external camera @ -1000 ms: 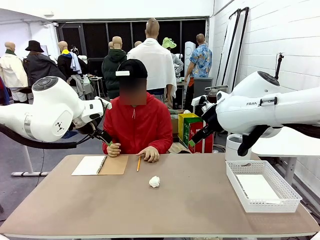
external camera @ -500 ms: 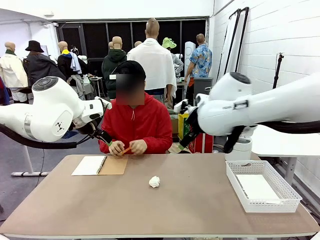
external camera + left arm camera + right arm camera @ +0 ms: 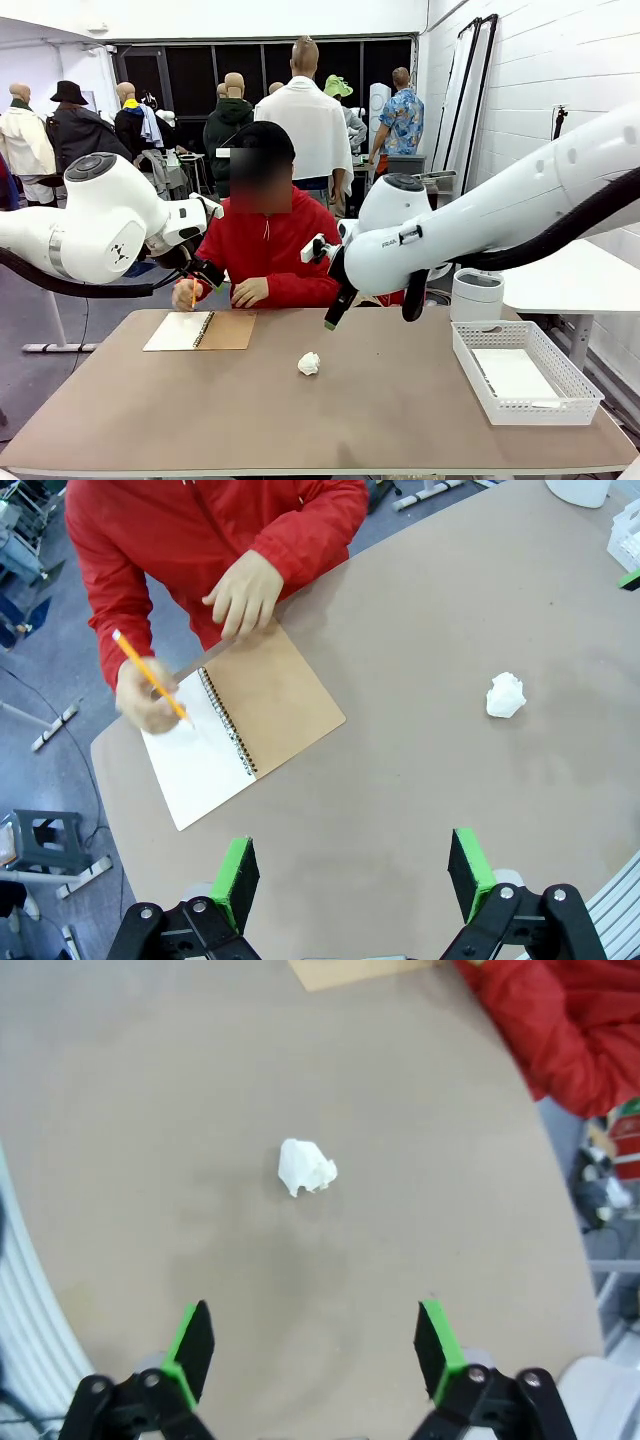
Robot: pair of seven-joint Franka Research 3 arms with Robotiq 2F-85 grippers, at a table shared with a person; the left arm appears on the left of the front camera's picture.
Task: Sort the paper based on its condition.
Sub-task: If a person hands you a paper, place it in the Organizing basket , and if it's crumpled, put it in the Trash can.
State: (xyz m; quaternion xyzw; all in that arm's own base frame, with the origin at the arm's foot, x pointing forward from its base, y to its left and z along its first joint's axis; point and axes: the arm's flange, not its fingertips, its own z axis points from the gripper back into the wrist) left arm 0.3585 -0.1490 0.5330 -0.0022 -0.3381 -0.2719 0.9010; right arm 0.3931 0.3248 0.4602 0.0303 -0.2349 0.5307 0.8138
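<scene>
A crumpled white paper ball (image 3: 309,363) lies near the middle of the brown table (image 3: 380,420). A flat white sheet (image 3: 515,375) rests inside the white basket (image 3: 460,345) at the right. My right gripper (image 3: 333,312) hangs above the table behind the ball; in its wrist view the ball (image 3: 305,1167) lies ahead of the open gripper (image 3: 312,1345), nothing between the fingers. My left gripper (image 3: 207,273) is held high at the left, above the notebook. Its wrist view shows that gripper (image 3: 352,880) open, with the ball (image 3: 505,695) far off to the right.
A spiral notebook (image 3: 200,330) lies open at the far left of the table. A person in a red top holds a pencil (image 3: 150,680) over its white page (image 3: 195,765), the other hand (image 3: 242,595) on the table edge. Something white and ribbed borders the right wrist view.
My right arm has swung left from beside the basket to over the table's middle. The person picked up the pencil and moved it onto the notebook page. The left arm stayed still.
</scene>
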